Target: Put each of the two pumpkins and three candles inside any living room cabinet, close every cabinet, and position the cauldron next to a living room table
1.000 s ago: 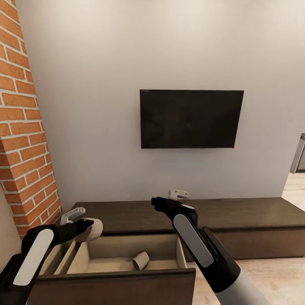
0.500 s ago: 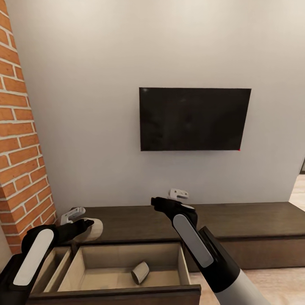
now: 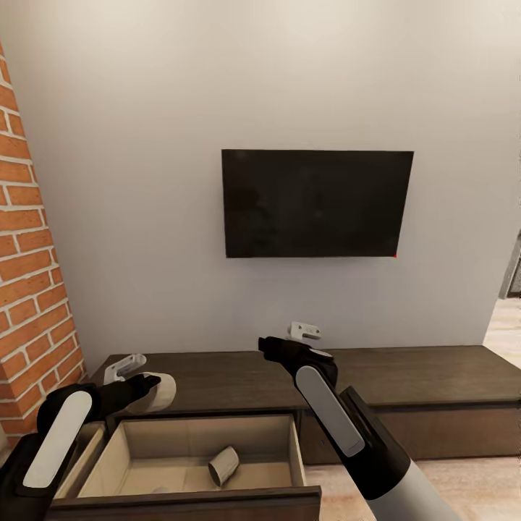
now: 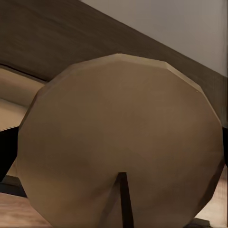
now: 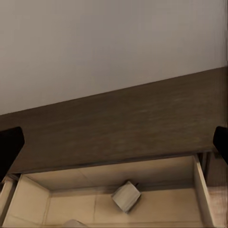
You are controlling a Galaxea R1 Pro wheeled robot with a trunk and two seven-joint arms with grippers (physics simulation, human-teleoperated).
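The long dark brown cabinet (image 3: pixel 405 376) runs along the wall, and its left drawer (image 3: pixel 188 441) is pulled out, showing a pale beige inside. One grey-beige candle (image 3: pixel 223 465) lies on its side in that drawer, also seen in the right wrist view (image 5: pixel 126 195). My left gripper (image 3: pixel 143 382) is shut on a second candle (image 3: pixel 159 391), held above the drawer's back left corner; its round end face and wick (image 4: pixel 118 142) loom close to the left wrist camera. My right gripper (image 3: pixel 305 332) hangs open and empty over the cabinet top (image 5: pixel 142 128). No pumpkins are in view.
A black TV (image 3: pixel 317 202) hangs on the grey wall above the cabinet. A red brick column (image 3: pixel 29 289) stands at the left. Pale wooden floor (image 3: pixel 470 485) lies to the right of the open drawer.
The whole picture has shifted, so the camera moved: the brick column slid left and the drawer sits lower left. Both arms keep their pose, and the left still holds the candle.
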